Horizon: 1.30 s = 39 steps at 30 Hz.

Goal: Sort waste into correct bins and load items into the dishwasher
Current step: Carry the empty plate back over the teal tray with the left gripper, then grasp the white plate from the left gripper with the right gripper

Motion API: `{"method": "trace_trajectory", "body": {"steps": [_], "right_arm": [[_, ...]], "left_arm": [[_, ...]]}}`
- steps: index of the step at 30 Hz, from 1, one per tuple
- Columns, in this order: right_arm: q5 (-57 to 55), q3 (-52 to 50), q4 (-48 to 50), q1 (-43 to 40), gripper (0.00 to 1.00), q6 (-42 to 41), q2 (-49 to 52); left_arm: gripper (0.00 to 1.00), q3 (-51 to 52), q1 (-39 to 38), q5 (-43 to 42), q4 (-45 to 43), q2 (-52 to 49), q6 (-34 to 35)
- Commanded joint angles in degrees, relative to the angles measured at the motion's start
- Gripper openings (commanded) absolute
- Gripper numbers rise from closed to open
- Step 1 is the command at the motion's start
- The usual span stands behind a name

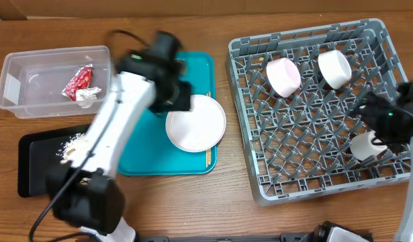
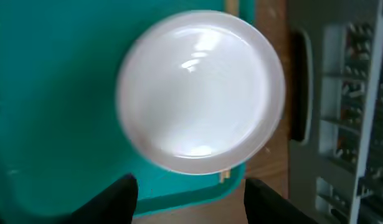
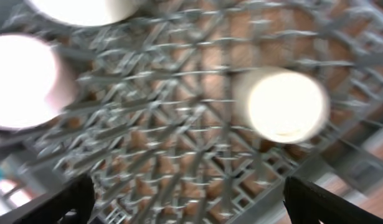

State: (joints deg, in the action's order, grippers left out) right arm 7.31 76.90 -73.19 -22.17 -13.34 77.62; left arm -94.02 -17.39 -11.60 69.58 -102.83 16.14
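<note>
**The left gripper [image 1: 182, 94] was held spread and empty just beside the white plate [image 1: 195, 122].**

The plate was seen at the right edge of the teal tray [image 1: 142, 158], slightly overhanging it, with the chopsticks [image 1: 207, 158] pinned beneath it and only their tips showing. At the table's [image 1: 193, 208] far left corner, the clear tub [image 1: 11, 101] held the red wrapper [image 1: 78, 81] and the tissue [image 1: 87, 96]. Rice scraps [image 1: 73, 144] lay in the black tray [image 1: 38, 168], which was partly hidden by the blurred left arm stretched over both trays from the near edge. Toward the right edge, the dish rack [image 1: 293, 168] carried a pink bowl [image 1: 283, 76], a white bowl [image 1: 334, 68] and the cup [image 1: 364, 146]. The right gripper [image 1: 381, 128] was held above the rack beside the cup, jaws wide apart and empty.
</note>
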Motion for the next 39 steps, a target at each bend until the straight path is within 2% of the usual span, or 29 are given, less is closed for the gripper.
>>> {"method": "trace_trajectory", "body": {"steps": [1,4,9,11,15,19,23,29,32,33,35,38,39], "right_arm": [[9.4,1.2,1.4,8.5,0.99,6.4,-1.2],[9.4,1.6,3.2,18.1,0.99,6.3,-1.2],[8.5,1.6,9.8,36.7,0.99,6.1,-1.0],[3.6,1.6,14.7,48.5,1.00,5.6,0.8],[-3.1,1.5,18.8,58.2,0.99,1.3,8.3],[-3.9,1.5,24.0,61.4,0.97,-2.3,18.1],[-9.6,1.5,28.3,61.4,0.93,-7.0,25.7],[-17.2,1.5,29.0,61.4,0.89,-12.2,32.7],[-16.6,1.4,29.0,61.4,0.79,-12.5,34.3],[-15.9,1.2,29.0,61.4,0.68,-12.7,34.7],[-15.6,1.1,29.0,61.4,0.60,-12.7,35.0],[-15.5,1.1,29.0,61.4,0.35,-14.0,35.0],[-15.1,1.1,29.0,61.4,0.31,-14.0,35.0]], "left_arm": [[0.59,-4.2,10.3,4.9,5.9,6.5,-0.7],[0.73,-4.2,16.5,4.7,8.5,8.8,-1.0],[0.75,-4.2,25.3,5.0,12.8,9.9,-2.1],[0.76,-4.1,28.9,5.0,13.6,9.9,-2.2],[0.82,-4.1,29.7,5.0,13.6,9.9,-2.5],[0.82,-4.0,29.6,5.0,13.7,9.9,-2.4],[0.84,-4.0,29.6,5.0,13.7,9.9,-2.5],[0.84,-3.5,29.6,5.0,13.8,9.9,-2.9],[0.84,-3.2,29.6,5.0,13.7,9.9,-2.9],[0.84,-3.1,29.6,5.0,13.7,9.9,-2.9],[0.84,-2.7,29.6,5.0,13.7,9.8,-2.9],[0.84,-1.8,29.6,5.0,13.5,9.8,-2.9],[0.84,-1.6,29.6,5.0,13.5,9.8,-2.9]]}}
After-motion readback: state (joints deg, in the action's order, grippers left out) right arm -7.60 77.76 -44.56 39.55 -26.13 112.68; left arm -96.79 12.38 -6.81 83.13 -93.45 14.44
